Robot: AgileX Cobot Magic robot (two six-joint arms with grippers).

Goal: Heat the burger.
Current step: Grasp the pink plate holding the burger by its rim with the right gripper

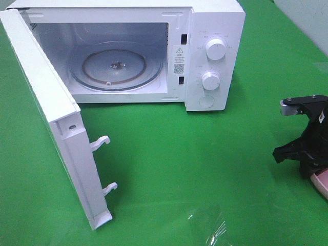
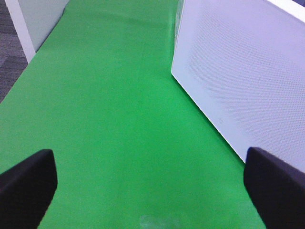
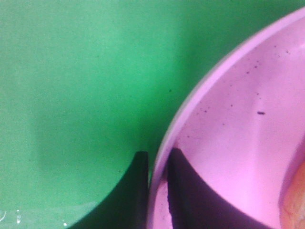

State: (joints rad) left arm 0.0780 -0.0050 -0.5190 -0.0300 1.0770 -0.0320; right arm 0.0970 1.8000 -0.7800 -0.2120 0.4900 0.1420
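Observation:
The burger shows only as a sliver of golden-brown bun (image 3: pixel 294 202) at the edge of the right wrist view, sitting on a pink plate (image 3: pixel 238 133). My right gripper (image 3: pixel 157 191) is shut on the plate's rim, one finger outside it and one inside. In the exterior high view this gripper (image 1: pixel 306 151) is at the far right edge, with a corner of the plate (image 1: pixel 320 183) below it. The white microwave (image 1: pixel 215 51) stands at the back with its door (image 1: pixel 51 118) swung wide open and its glass turntable (image 1: pixel 117 66) bare. My left gripper (image 2: pixel 150 191) is open and empty beside the microwave's open door.
A green cloth (image 1: pixel 195 154) covers the table. The open door's latch hooks (image 1: pixel 102 142) jut out toward the middle. A clear plastic film (image 1: pixel 210 225) lies at the front edge. A white panel (image 2: pixel 33 19) stands at the cloth's far left edge.

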